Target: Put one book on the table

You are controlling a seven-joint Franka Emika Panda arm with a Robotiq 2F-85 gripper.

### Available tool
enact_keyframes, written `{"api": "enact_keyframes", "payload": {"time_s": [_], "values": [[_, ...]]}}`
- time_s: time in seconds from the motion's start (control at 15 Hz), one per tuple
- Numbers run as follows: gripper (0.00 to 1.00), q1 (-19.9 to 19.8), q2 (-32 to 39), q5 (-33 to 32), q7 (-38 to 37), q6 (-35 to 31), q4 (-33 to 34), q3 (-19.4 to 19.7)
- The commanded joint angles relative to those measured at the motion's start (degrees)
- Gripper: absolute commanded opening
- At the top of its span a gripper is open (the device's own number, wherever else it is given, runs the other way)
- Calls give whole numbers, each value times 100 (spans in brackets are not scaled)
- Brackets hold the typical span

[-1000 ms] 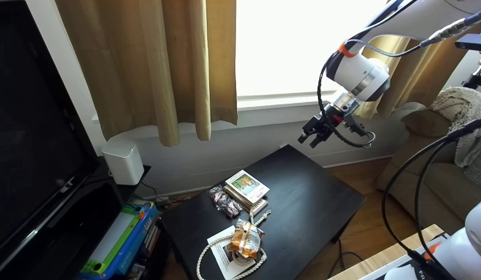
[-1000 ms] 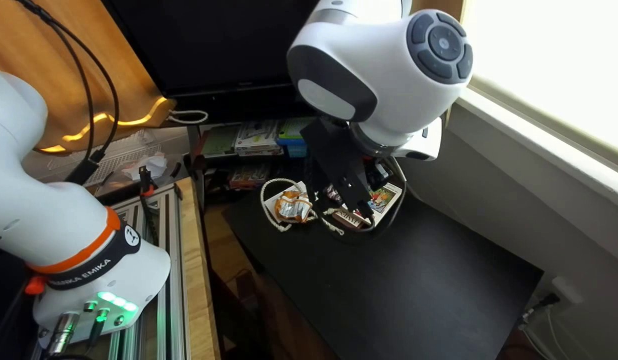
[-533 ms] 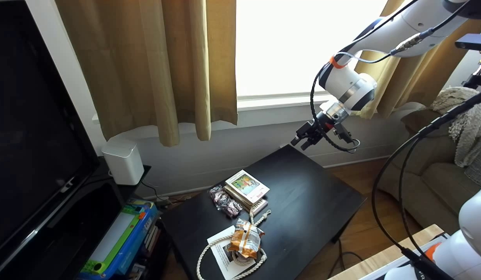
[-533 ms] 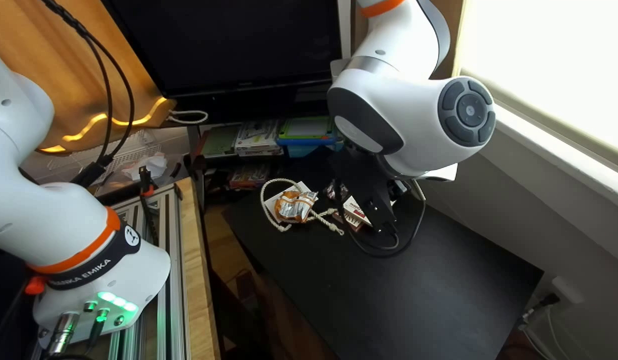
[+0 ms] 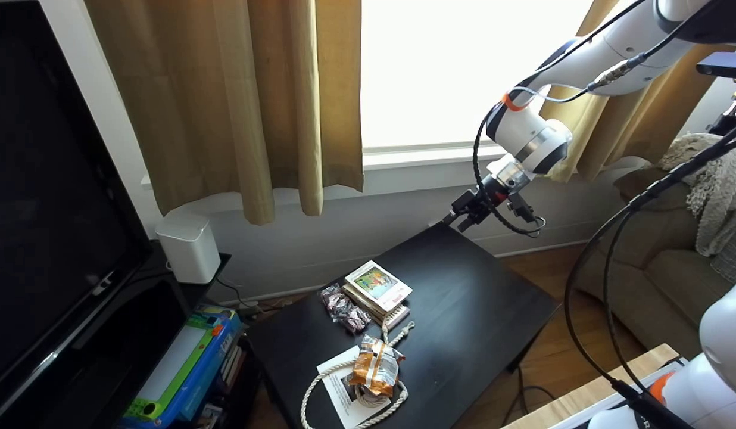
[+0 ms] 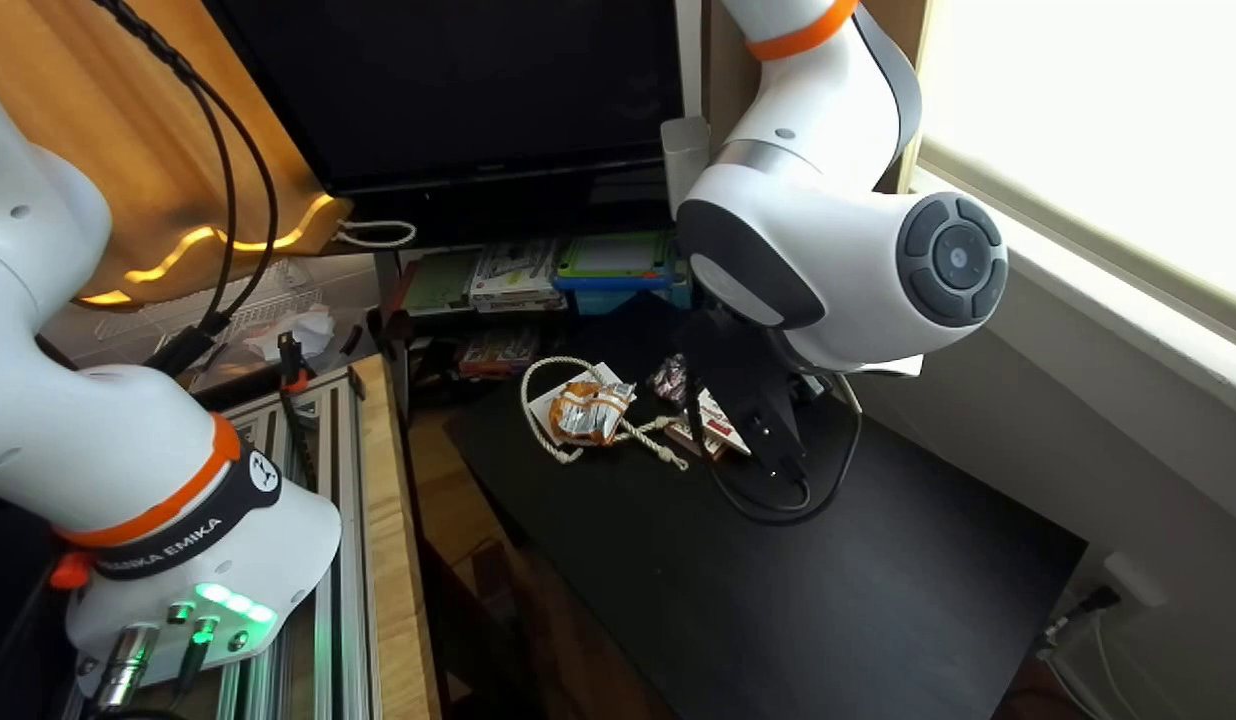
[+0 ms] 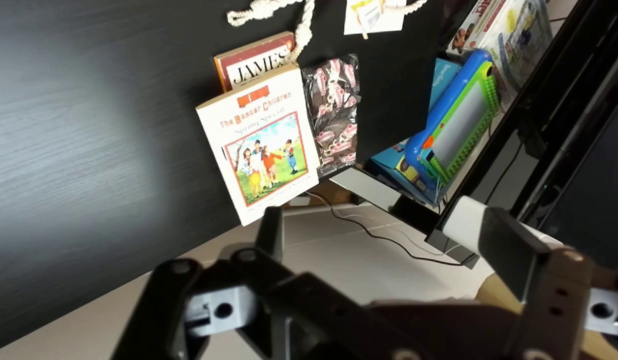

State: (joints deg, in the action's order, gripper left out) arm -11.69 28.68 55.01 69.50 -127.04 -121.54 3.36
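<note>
While the end effector [image 5: 456, 223] is hanging well away from the stacked books [image 7: 254, 57], its fingers [image 7: 271, 232] standing wide apart, the pale-covered book [image 7: 261, 145] is lying on top of them on the black bench [image 5: 475, 310]. Printed packets [image 7: 334, 110] are sitting just beside it; a rope [image 7: 303, 35] and an orange bag [image 5: 375, 366] are lying nearby.

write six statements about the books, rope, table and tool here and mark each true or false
1. The tool stands open. True.
2. The top book rests on another book. True.
3. The tool holds the top book. False: it holds nothing.
4. The orange bag lies on part of the rope. True.
5. The rope is wrapped around the tool. False: it lies on the table.
6. The table is white. False: it is black.
</note>
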Motion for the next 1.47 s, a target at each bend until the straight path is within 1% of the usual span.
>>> {"api": "enact_keyframes", "payload": {"time_s": [0.0,0.33,0.6,0.8,1.13,1.4], "values": [[100,-35,-1,-30,-21,3,11,-32],[100,-364,1020,146,386,490,915,-177],[100,-477,1952,-17,387,965,1818,-276],[100,-412,2615,-197,193,1210,2496,-315],[100,-250,3530,-656,-374,1535,3505,-339],[100,-342,4255,-1019,-809,1813,4370,-480]]}}
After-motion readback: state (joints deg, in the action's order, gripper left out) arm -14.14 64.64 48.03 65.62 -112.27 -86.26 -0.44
